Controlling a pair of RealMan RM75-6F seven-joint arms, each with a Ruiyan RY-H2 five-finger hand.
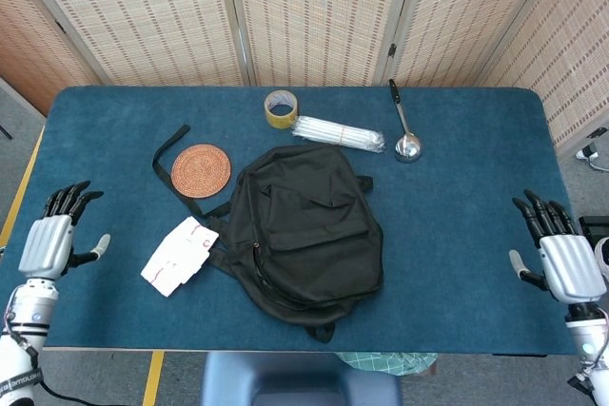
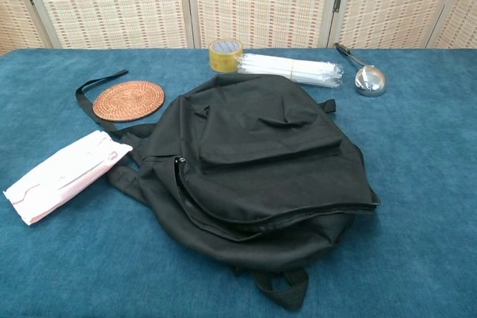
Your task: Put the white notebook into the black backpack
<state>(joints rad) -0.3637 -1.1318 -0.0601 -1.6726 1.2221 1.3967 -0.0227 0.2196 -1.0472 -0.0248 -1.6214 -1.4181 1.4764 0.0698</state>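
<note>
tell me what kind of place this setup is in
Probably an indoor lab or staged test area: a blue carpet-covered table stands before woven folding screens, with yellow floor tape marking its edge.

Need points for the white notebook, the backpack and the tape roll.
white notebook (image 2: 65, 174), chest view, middle of its cover.
black backpack (image 1: 309, 221), head view, front pocket panel.
tape roll (image 1: 280, 108), head view, the roll's yellow outer side.
</note>
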